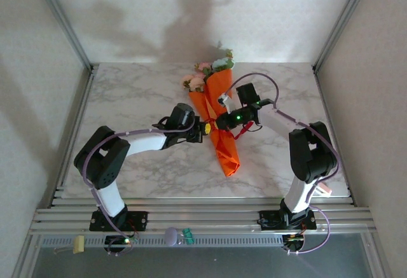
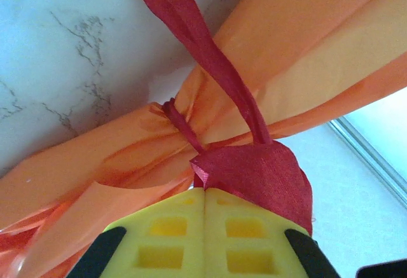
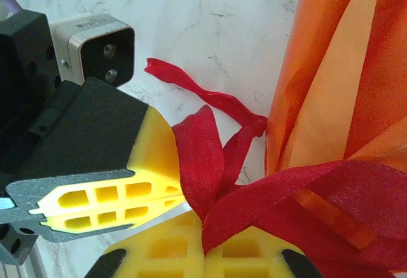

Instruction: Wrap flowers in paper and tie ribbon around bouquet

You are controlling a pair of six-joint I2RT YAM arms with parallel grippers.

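Note:
The bouquet (image 1: 222,119) lies across the middle of the marble table, an orange paper (image 1: 227,154) cone with pink and pale flowers (image 1: 213,69) at its far end. A red ribbon (image 2: 210,55) is cinched round the paper (image 2: 305,55) at its waist. My left gripper (image 1: 205,128) sits just left of the waist, its jaws (image 2: 205,192) shut on a ribbon fold. On the right side, my right gripper (image 1: 220,122) is also shut (image 3: 203,236), pinching a band of ribbon (image 3: 200,151) beside the paper (image 3: 331,87). The left gripper's yellow fingers (image 3: 95,205) nearly touch it.
The marble table (image 1: 140,93) is walled by white panels with metal posts at the back corners. Loose ribbon ends (image 1: 245,130) trail right of the cone. A metal rail (image 1: 203,217) runs along the near edge, with a small clip (image 1: 78,245) and a round knob (image 1: 172,235) below it.

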